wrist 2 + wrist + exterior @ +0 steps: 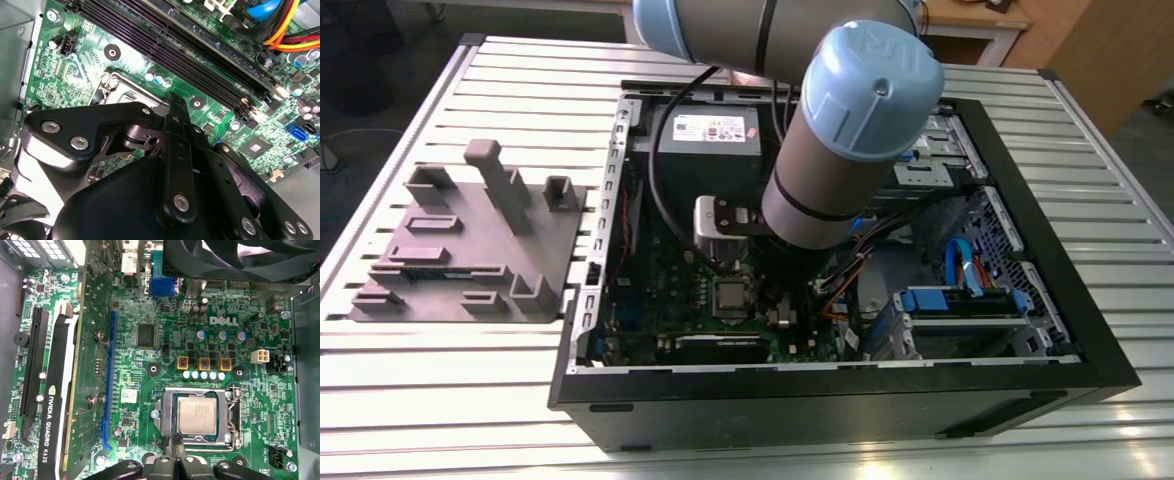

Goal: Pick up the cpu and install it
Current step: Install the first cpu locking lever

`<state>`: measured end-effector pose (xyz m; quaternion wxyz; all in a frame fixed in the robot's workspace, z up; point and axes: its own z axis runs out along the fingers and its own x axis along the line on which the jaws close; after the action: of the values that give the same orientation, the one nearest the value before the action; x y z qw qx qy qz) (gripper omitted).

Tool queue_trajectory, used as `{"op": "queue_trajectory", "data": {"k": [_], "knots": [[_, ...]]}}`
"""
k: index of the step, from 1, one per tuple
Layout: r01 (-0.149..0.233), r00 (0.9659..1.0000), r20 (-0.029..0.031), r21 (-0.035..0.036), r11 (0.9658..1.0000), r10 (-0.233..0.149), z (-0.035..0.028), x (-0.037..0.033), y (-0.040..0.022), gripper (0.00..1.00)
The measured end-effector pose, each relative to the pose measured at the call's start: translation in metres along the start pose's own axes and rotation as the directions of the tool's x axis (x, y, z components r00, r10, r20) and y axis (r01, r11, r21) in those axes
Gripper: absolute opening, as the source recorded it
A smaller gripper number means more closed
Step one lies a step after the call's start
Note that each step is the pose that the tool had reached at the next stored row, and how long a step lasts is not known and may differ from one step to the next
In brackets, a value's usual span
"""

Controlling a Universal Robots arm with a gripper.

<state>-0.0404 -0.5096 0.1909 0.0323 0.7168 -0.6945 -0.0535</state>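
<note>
Cpu: the cpu [197, 417] lies flat in the socket frame [231, 416] on the green motherboard [225, 315], its silver-grey top facing up; in the exterior view it shows as a small grey square [730, 295] inside the open computer case [1067, 330].
Handling: light, stiff and thin by the look of it; the smooth metal top seems slippery and the underside is likely delicate, so the outer edges look the safest place to take hold.
Gripper: the gripper [176, 447] hangs just beside the near edge of the socket, apart from the chip.
Fingers: drawn narrow, tips nearly together, holding nothing.
Neighbours: a graphics card [55, 405] stands well apart from the socket; black memory slots [200, 55] run past the gripper body in the second wrist view.
Surroundings: the case sits on a slatted desk [440, 400], beside a grey parts fixture [460, 250].
</note>
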Motion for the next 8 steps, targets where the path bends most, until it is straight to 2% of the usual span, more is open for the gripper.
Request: {"op": "queue_trajectory", "data": {"k": [5,8], "knots": [[0.002,1.0,-0.0001,0.0,1.0,-0.002,0.0007,0.0,-0.0012,0.1],[0.004,1.0,0.005,0.0013,1.0,-0.004,0.0008,0.0001,-0.0015,0.1]]}}
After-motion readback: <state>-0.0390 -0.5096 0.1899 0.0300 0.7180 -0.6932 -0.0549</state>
